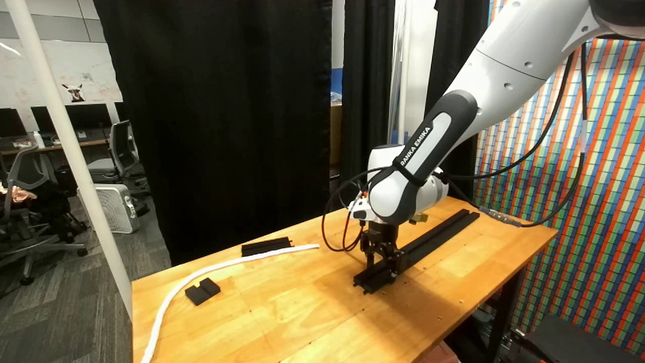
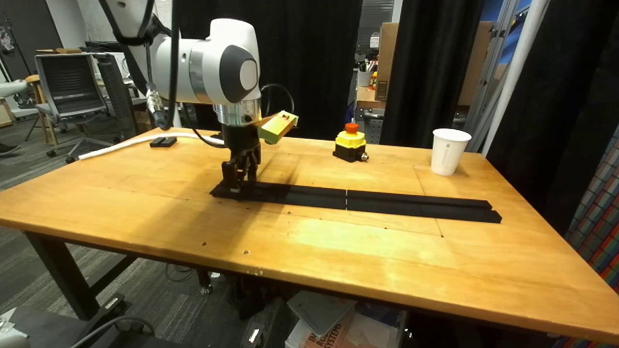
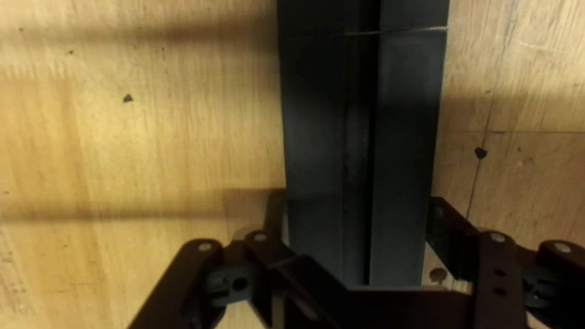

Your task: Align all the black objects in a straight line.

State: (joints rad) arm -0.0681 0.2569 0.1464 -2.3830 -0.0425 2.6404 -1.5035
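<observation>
In an exterior view, a black block (image 1: 202, 292) lies left on the bench (image 1: 262, 312), near a white cord (image 1: 302, 248); behind the cord sits a short bar (image 1: 266, 245). Next, the tool (image 1: 383, 267) has its fingers apart, astride a long bar (image 2: 300, 194). Rightward, a second long bar (image 2: 416, 207) lies end to end with it.

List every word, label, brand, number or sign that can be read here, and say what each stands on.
"RANKA EMIKA": on the robot arm, in an exterior view; no letter before it shows.
"IN RO SYSTEMS": on the book low in an exterior view, apparently cut short.
Too small or faint to read: marks on the white paper cup, the cardboard box and the whiteboard.
No text shows on the black bars.
</observation>
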